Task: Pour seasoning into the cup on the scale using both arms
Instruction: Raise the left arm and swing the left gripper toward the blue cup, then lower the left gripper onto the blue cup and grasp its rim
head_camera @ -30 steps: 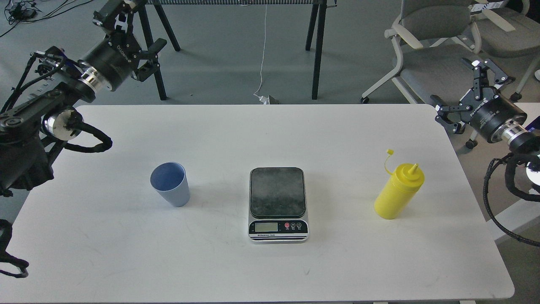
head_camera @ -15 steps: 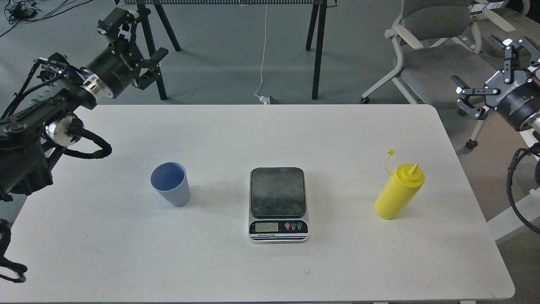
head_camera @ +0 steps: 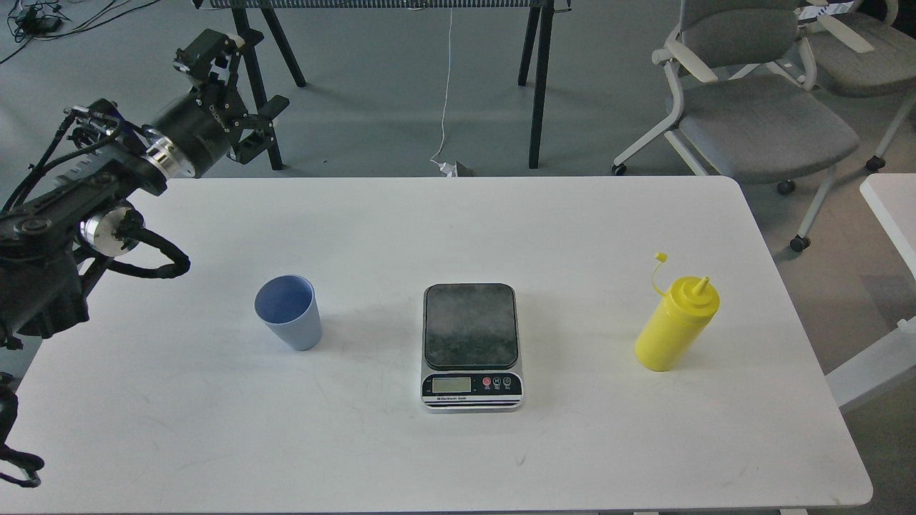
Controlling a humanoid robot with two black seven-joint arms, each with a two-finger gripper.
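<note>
The light-blue cup (head_camera: pixel 288 312) stands upright on the white table (head_camera: pixel 444 458), left of the scale (head_camera: pixel 471 346). The scale sits in the middle with nothing on its dark platform. The yellow seasoning bottle (head_camera: pixel 675 325) stands upright at the right, its small cap hanging off to the side of the nozzle. My left gripper (head_camera: pixel 232 96) is open and empty, raised past the table's far left edge, well away from the cup. My right arm and gripper are out of view.
Grey office chairs (head_camera: pixel 758 107) stand beyond the table's far right corner. Black stand legs (head_camera: pixel 537 79) and a white cable (head_camera: pixel 445 93) are on the floor behind the table. A second white table edge (head_camera: pixel 891 207) shows at the right.
My right arm has risen and withdrawn to the right, out of the view. My left gripper has shifted slightly right and down. The cup, scale and bottle have not moved.
</note>
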